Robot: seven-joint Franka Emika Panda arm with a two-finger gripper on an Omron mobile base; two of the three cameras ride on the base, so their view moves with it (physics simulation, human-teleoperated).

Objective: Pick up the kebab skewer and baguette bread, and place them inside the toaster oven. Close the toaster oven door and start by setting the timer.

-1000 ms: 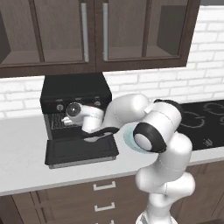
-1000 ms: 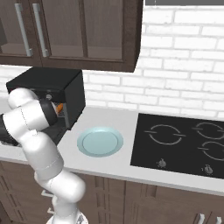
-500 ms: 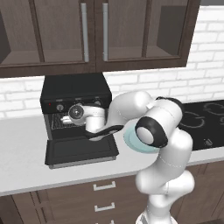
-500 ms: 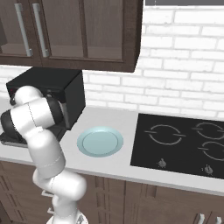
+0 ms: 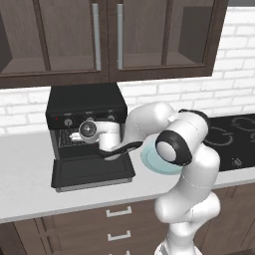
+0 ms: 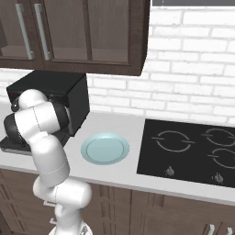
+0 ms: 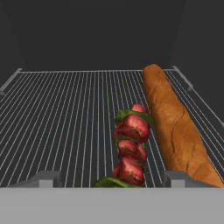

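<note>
Black boxy toaster oven [image 5: 84, 107] sits on the counter, its drop-down door [image 5: 92, 172] flat open. Long orange-brown baguette [image 7: 177, 127] lies on the wire rack [image 7: 57, 122], short red-and-green kebab skewer [image 7: 130, 146] just beside it. My gripper [image 7: 111, 177] is spread wide, holding nothing.

The pincer [image 7: 107, 178] has opened, releasing the kebab skewer [image 7: 129, 146].

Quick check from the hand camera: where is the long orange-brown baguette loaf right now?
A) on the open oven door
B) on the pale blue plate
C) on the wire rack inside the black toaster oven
C: the long orange-brown baguette loaf lies on the wire rack, beside the kebab skewer of red meat chunks.
</note>
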